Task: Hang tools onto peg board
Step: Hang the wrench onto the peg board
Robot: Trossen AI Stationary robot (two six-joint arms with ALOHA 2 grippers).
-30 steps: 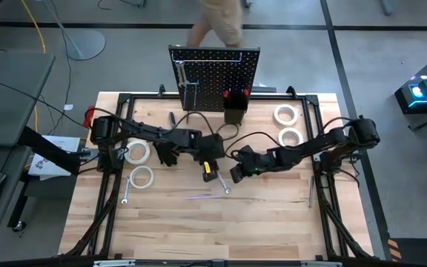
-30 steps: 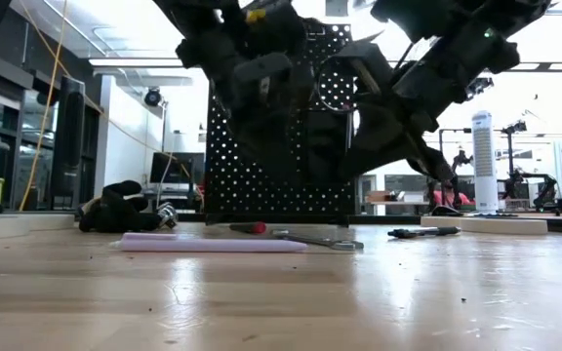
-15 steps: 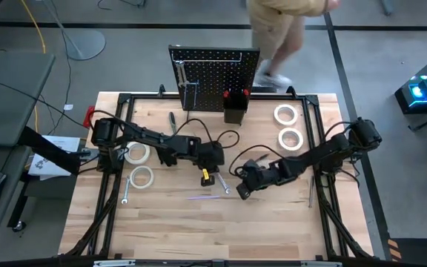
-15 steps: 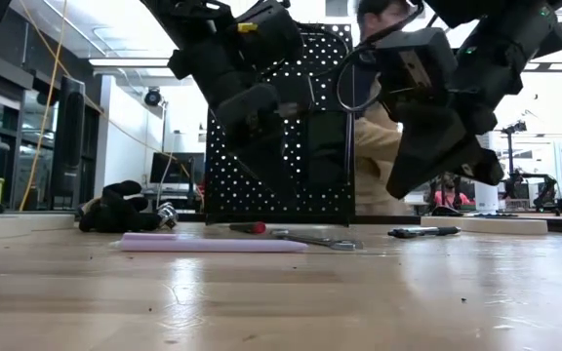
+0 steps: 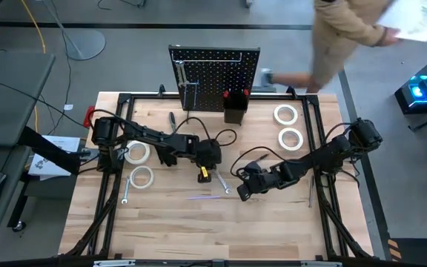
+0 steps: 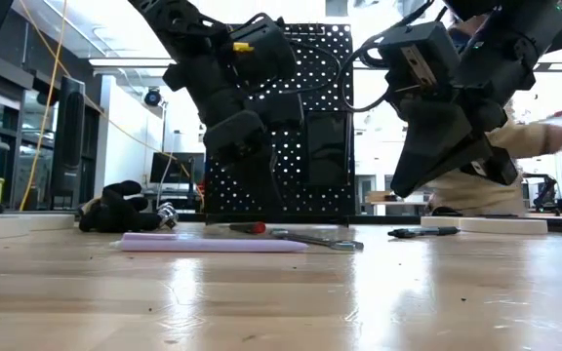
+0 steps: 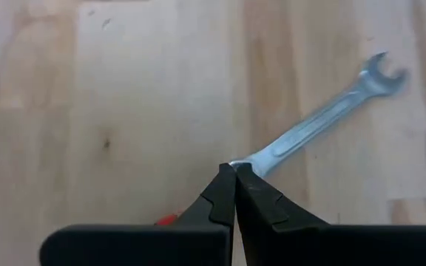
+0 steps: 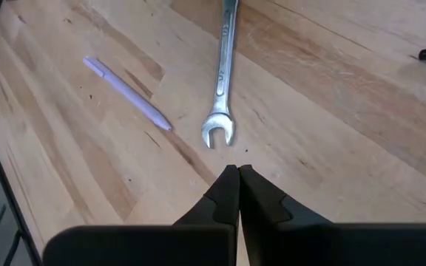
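Silver open-ended wrench [image 8: 222, 66] unhung on wooden table [image 5: 273, 230], white tape rolls [image 5: 286, 126] too; black perforated peg board [image 5: 217, 74] nearly bare; left gripper [image 7: 234, 171], right gripper [image 8: 237, 174] clenched empty.

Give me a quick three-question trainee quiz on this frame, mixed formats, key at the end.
1. True or false: the silver wrench lies flat on the table.
2. The right gripper is: A) open, B) shut on the wrench, C) shut and empty.
3. How many white tape rolls lie on the table's right side in the high view?

Key:
1. True; both wrist views show it flat on the wood.
2. C; its tips meet just short of the wrench's open end. The left gripper is shut too.
3. Two.
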